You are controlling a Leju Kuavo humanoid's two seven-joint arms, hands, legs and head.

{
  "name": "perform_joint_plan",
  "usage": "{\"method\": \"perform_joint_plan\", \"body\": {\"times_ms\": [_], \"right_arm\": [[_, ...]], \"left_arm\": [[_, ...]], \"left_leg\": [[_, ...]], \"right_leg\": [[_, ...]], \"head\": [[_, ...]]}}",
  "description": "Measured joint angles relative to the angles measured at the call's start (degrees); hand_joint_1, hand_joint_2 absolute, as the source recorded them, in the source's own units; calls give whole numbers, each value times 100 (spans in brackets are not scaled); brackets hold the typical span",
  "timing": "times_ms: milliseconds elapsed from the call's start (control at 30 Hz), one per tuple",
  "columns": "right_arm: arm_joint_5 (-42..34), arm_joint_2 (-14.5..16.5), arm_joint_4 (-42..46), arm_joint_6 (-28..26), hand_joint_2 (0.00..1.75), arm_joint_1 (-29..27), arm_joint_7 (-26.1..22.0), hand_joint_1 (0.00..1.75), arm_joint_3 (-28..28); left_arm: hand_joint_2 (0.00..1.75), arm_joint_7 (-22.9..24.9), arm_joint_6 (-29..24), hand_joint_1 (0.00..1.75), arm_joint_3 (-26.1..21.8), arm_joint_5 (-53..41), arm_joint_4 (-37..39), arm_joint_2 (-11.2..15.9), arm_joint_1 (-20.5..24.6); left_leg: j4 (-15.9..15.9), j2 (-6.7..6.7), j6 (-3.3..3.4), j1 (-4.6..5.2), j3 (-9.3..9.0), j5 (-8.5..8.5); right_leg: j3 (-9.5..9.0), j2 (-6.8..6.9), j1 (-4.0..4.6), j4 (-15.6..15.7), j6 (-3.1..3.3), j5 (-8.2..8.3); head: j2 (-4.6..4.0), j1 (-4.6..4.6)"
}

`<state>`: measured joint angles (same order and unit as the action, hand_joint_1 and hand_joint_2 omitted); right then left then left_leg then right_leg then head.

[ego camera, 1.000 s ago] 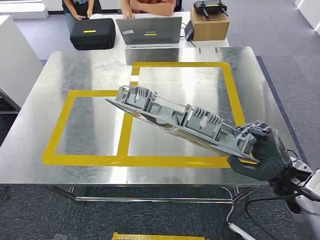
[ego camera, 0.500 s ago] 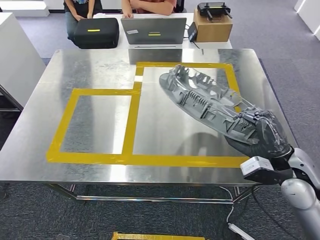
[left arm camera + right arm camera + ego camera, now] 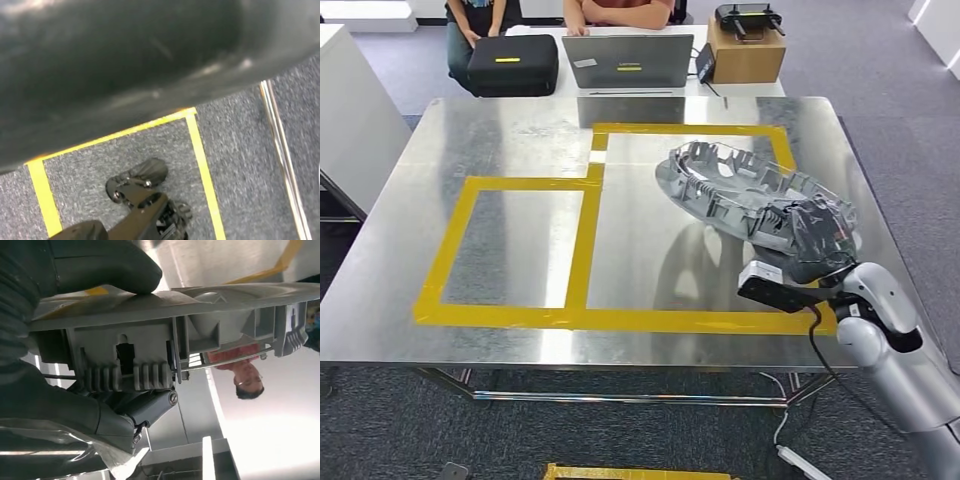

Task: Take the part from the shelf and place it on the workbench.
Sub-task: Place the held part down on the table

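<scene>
The right hand [image 3: 814,235] grips one side of the grey part [image 3: 743,190], its dark fingers closed around the ribbed edge; in the right wrist view the thumb [image 3: 109,265] lies along one face of the part [image 3: 181,335] and the fingers [image 3: 124,412] clamp the other. The part is round, moulded and ribbed, and it is held over the right half of the steel surface [image 3: 509,130], inside the larger yellow tape frame [image 3: 682,322]. Whether its far side touches the surface cannot be told. A smaller tape frame [image 3: 448,245] lies to the left. The left wrist view looks down at grey carpet [image 3: 245,165] with yellow lines [image 3: 203,170]; the left hand's state cannot be told. Beyond the surface stand a laptop [image 3: 628,60], a black case [image 3: 512,65] and a cardboard box [image 3: 743,55], with two people [image 3: 622,10] seated behind them.
</scene>
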<state>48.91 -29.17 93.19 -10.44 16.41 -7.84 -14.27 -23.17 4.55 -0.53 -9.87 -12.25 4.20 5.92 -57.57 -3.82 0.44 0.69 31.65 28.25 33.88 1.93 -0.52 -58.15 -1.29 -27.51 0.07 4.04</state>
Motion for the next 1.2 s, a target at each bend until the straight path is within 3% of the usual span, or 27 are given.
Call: {"method": "perform_joint_plan", "body": {"times_ms": [267, 1000, 1133, 1200], "right_arm": [[360, 257, -1095, -4, 175, 708, 256, 175, -711], [550, 587, -1944, -61, 175, 1190, 426, 175, -1424], [554, 607, -2004, -72, 175, 1222, 439, 0, -1480], [553, 627, -2033, -72, 175, 1241, 451, 0, -1500]], "left_arm": [[0, 99, 76, 0, 90, -93, -28, -13, 81], [0, 180, 177, 0, 139, -181, -39, -40, 121], [0, 180, 177, 0, 142, -196, -39, -44, 122], [0, 177, 175, 0, 143, -208, -40, -46, 123]], "left_leg": [[0, 3, 3, 0, 0, -5], [-3, 4, 3, 0, 3, -6], [-3, 4, 3, 0, 3, -5], [-3, 4, 3, 0, 3, -5]], "right_leg": [[1, 4, 1, -1, 0, 0], [1, 5, 0, -1, 0, 2], [1, 4, 0, -1, 0, 2], [1, 4, 0, -1, 0, 2]], "head": [[0, -1], [0, 1], [0, 1], [0, 1]]}}
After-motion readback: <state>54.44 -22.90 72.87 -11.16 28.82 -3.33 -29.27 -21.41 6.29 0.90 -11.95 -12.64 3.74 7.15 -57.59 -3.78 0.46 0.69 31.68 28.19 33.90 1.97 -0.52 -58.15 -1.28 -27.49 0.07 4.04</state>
